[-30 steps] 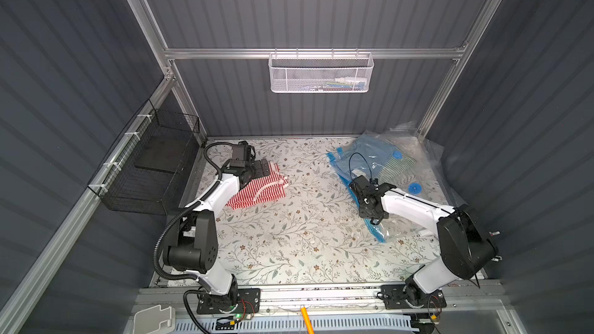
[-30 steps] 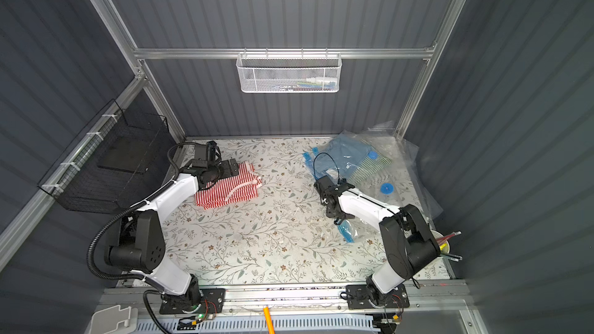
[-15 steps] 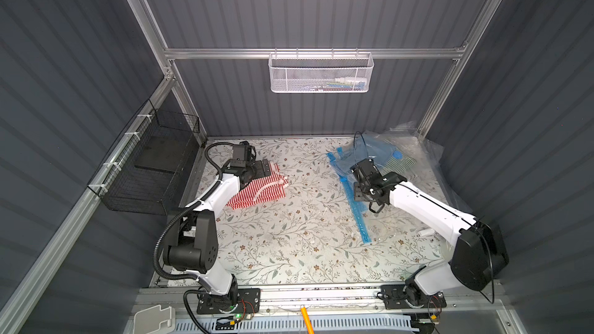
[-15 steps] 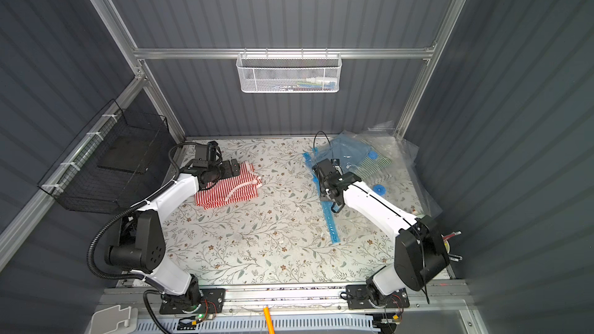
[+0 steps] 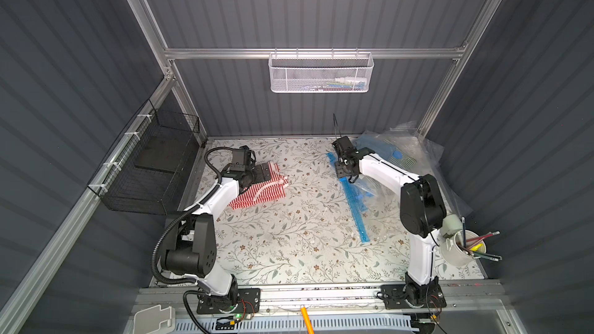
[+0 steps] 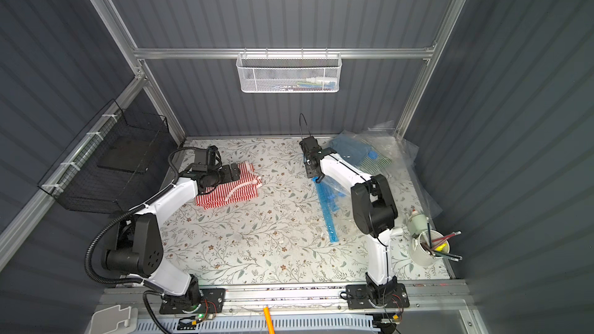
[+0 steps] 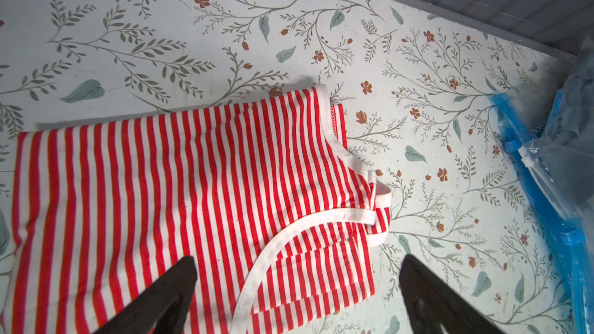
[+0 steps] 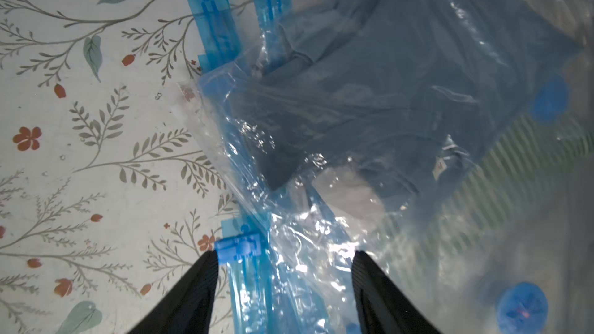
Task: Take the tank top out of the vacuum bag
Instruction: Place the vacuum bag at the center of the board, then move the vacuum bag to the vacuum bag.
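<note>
I see the floral mat (image 5: 289,236) covering the whole work floor. High above its far edge, a white mesh basket (image 5: 321,73) hangs from the back rail, and I can see a white bottle-like item and some blue and green things in it. Off the mat's left edge, a black wire basket (image 5: 151,168) hangs on the side rail. At the mat's near right corner stands a white cup (image 5: 451,257) of pencils (image 5: 480,240), with a small pale bottle (image 5: 451,222) just beside it. An orange stick (image 5: 305,318) shows beyond the near edge.
</note>
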You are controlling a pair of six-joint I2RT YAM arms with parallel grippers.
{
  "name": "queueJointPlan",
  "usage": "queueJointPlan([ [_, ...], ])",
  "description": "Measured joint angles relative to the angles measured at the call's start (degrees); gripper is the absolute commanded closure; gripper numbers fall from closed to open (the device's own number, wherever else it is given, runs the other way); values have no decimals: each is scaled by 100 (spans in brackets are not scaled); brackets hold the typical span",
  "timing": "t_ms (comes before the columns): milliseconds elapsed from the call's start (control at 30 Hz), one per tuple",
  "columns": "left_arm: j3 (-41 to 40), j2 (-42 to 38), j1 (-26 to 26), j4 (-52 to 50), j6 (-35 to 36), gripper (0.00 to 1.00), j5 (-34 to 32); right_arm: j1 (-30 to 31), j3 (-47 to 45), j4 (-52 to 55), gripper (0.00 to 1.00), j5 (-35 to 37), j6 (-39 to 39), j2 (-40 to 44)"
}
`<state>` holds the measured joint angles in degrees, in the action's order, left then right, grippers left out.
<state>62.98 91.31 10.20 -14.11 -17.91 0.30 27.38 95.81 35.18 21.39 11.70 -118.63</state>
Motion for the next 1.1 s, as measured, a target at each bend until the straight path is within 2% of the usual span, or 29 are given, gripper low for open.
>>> queueJointPlan([
  [267,-81,-7,0,39,-50,0,151,0,507,90,30,76,-442,-601],
  [500,-81,-4,0,61,-76,0,319,4,553,133,36,184,-662,-798],
  [667,-85,-4,0,129,-94,0,382,9,627,164,50,435,-824,-1047],
  [800,-85,-4,0,133,-103,0,407,11,623,170,74,498,-892,-1130],
  [967,-127,-4,0,157,-138,0,474,9,608,103,92,533,-833,-1117],
  [1100,-216,-4,0,175,-179,0,540,7,516,-9,100,584,-793,-1071],
])
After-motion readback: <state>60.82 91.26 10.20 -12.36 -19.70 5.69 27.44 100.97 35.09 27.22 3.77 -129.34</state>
